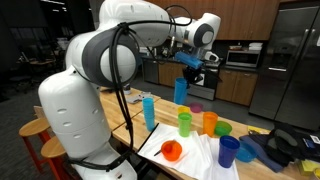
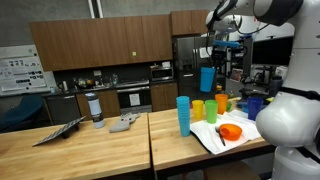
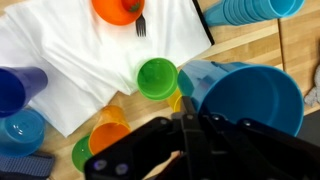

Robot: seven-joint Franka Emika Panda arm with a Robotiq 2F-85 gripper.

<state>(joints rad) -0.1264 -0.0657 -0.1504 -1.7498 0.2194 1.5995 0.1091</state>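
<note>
My gripper hangs high above the table, shut on the rim of a blue cup that dangles upright below it. In the wrist view the gripper pinches the wall of the blue cup, whose open mouth fills the right side. Directly below stand a green cup and an orange cup by the edge of a white cloth.
An orange bowl with a fork lies on the cloth. A stack of blue cups stands on the wooden table. A dark blue cup stands nearby. Kitchen cabinets lie behind.
</note>
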